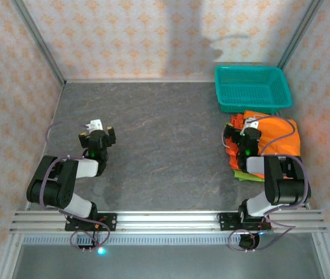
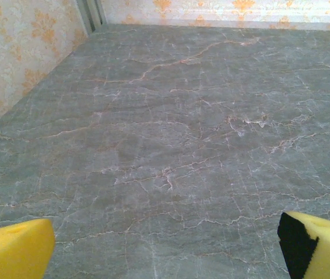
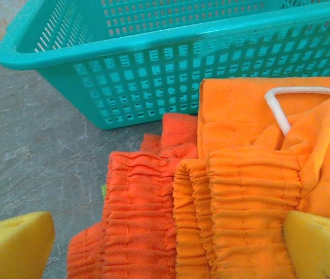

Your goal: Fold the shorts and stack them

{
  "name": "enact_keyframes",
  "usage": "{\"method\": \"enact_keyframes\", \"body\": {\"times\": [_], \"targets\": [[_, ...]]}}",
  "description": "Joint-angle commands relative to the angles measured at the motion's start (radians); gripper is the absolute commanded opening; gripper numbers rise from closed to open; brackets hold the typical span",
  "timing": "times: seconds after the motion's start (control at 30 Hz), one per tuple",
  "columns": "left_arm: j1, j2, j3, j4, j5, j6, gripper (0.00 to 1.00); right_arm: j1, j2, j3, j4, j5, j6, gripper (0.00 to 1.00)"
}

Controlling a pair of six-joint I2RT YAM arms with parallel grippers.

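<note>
Shorts [image 1: 272, 139], bright orange, are stacked at the right of the table [image 1: 165, 151], just in front of the teal basket [image 1: 251, 87]. A lime green edge [image 1: 241, 175] seems to show at the near side, though it is poorly seen. The right tool [image 1: 241, 136] is held wide above the gathered waistbands [image 3: 235, 192], gripping nothing. The left tool [image 1: 98, 136] is spread wide over bare table, well apart from the stack.

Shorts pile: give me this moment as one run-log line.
left gripper: jaws open, over table | right gripper: jaws open, over shorts | shorts piled beside basket
</note>
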Motion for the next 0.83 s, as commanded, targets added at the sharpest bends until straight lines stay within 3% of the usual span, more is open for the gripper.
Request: {"method": "enact_keyframes", "body": {"times": [0.0,0.8], "targets": [[0.01,-0.003,0.019,0.004,0.001,0.013,1.0,0.013,0.016,0.008,-0.008,-0.011,0.002,1.0],[0.015,-0.004,0.022,0.0,0.022,0.013,1.0,0.013,0.019,0.015,-0.018,0.017,0.017,0.99]]}}
